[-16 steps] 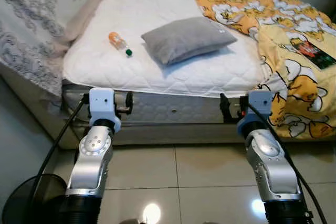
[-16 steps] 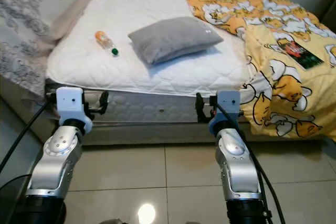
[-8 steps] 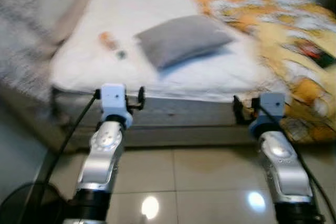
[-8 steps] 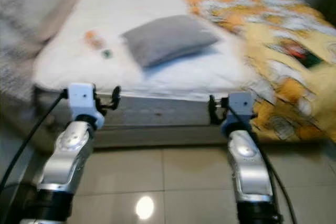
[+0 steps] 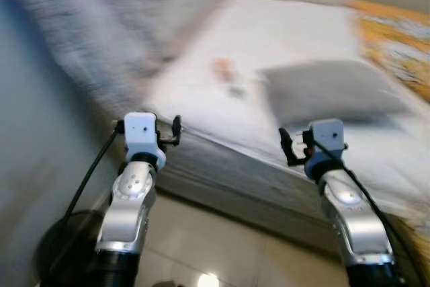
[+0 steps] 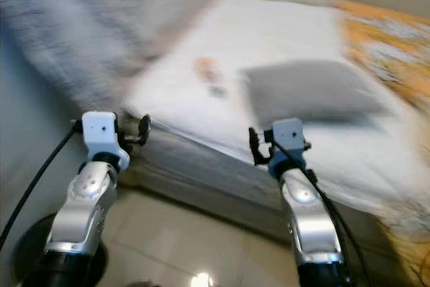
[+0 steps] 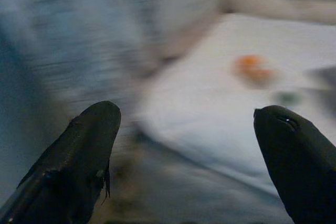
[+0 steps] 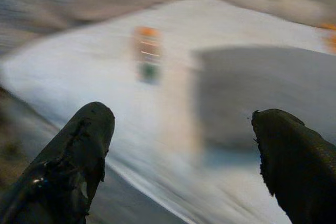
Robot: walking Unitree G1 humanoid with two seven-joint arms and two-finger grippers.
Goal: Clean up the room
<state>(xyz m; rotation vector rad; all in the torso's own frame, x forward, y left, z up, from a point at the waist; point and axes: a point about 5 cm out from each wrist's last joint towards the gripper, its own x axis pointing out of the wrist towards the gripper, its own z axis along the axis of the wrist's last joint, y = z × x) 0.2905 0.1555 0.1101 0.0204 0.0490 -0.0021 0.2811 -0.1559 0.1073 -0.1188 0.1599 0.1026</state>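
Two hands ride ahead of us, and both are empty: the left hand (image 5: pixel 168 131) and the right hand (image 5: pixel 290 147) each hold their fingers well apart, as the wrist views show, with nothing between them. What has changed is our own view. A second ago we looked square at the foot of the bed; now the whole picture has swung and smeared, the bed (image 5: pixel 316 52) runs off at a slant, and the patterned grey cover (image 5: pixel 101 25) on our left takes up far more of the frame. We read that as our turning or walking, not as anything on the bed having moved. The bottle (image 5: pixel 224 70) lies on the white mattress as it did, an orange smear with a dark green end, just beside the grey pillow (image 5: pixel 336 92) and apart from it. The yellow blanket (image 5: pixel 396 38) has slid to the right edge of our view.

For the task, we judge that we are repositioning towards the left side of the bed, likely to bring the bottle within reach; no pick-up has begun.

Writing we cannot read: the blur wipes out any label on the bottle, and nothing else shows legible print.
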